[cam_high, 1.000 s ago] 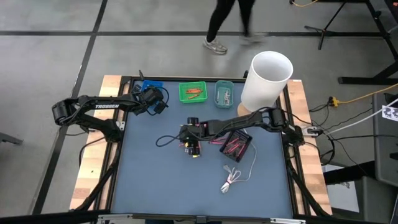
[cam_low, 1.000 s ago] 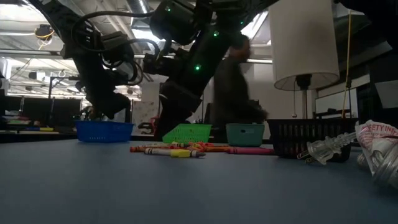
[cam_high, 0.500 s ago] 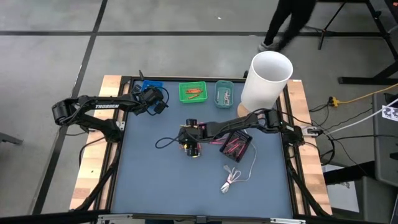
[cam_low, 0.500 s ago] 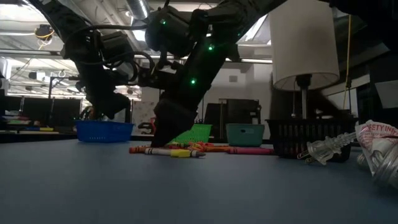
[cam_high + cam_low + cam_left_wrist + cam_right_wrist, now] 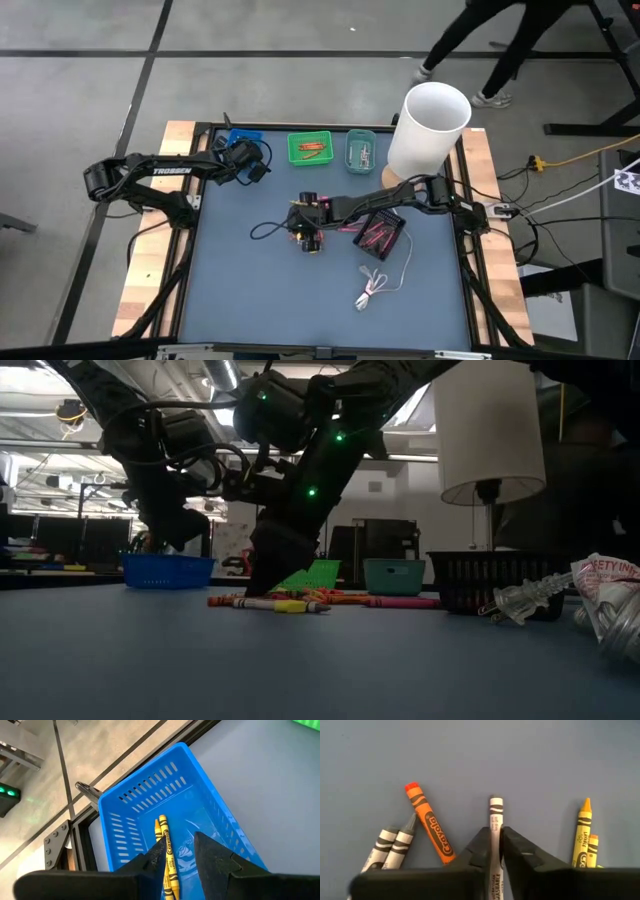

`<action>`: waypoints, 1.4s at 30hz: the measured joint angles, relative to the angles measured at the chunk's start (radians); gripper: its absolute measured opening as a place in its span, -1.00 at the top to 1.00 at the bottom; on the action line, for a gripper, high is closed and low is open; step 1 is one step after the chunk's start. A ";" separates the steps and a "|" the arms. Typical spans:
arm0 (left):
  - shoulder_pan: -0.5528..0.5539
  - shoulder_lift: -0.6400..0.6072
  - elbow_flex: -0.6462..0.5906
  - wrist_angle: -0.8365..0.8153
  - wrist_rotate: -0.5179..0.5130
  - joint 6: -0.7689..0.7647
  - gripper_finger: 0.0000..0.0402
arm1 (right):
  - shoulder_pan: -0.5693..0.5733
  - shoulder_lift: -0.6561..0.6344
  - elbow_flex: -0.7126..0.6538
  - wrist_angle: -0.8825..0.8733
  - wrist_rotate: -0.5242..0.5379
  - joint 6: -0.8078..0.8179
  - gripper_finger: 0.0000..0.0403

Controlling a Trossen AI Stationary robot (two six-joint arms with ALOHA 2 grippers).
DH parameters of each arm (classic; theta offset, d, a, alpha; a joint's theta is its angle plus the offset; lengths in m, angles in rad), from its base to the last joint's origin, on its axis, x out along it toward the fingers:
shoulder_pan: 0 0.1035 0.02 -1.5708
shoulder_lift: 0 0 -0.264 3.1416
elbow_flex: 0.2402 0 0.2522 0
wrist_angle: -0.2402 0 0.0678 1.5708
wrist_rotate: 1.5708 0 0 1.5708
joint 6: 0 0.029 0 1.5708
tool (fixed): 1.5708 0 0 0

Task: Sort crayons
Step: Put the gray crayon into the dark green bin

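Note:
Loose crayons (image 5: pixel 306 238) lie on the blue table top near its middle: orange (image 5: pixel 429 821), grey (image 5: pixel 395 842), yellow (image 5: pixel 582 832) and a white one (image 5: pixel 495 817). My right gripper (image 5: pixel 495 842) stands down among them, shut on the white crayon. My left gripper (image 5: pixel 179 854) hangs open over the blue tray (image 5: pixel 150 795) at the far left, where yellow crayons (image 5: pixel 167 845) lie on the tray's floor below its fingers. My right gripper pinches the white crayon's two long sides (image 5: pixel 495 831) between its two fingers, a little back from the crayon's striped end (image 5: pixel 495 804). The fingers come from above, slanting down. The crayon lies flat on the table.
Along the far edge stand a green tray (image 5: pixel 310 148) with orange crayons and a teal tray (image 5: pixel 362 150). A black tray (image 5: pixel 381 232) with pink crayons sits right of the pile. A white lampshade (image 5: pixel 430 125) stands far right, a white cable (image 5: pixel 376 288) lies nearer. A person (image 5: pixel 500 40) walks beyond.
My right gripper has come down onto the crayon pile and tipped steeper; over the last half second it has stayed there. The person beyond the far edge has walked toward the right.

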 joint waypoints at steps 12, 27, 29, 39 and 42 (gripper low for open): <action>0.000 0.000 0.000 0.000 0.000 0.000 0.58 | 0.000 -0.004 0.000 -0.006 0.023 0.000 0.87; 0.000 0.000 0.000 0.014 0.002 0.000 0.58 | -0.001 -0.151 -0.001 -0.099 0.532 0.198 0.93; 0.000 0.000 0.000 0.014 0.004 0.000 0.58 | -0.002 -0.152 0.000 -0.105 0.677 0.284 0.95; 0.000 0.000 0.000 0.015 0.004 0.000 0.58 | -0.052 -0.142 0.000 -0.267 0.878 0.618 0.95; 0.000 0.000 0.000 0.015 0.004 0.000 0.58 | -0.088 -0.142 0.000 -0.377 0.896 0.741 0.95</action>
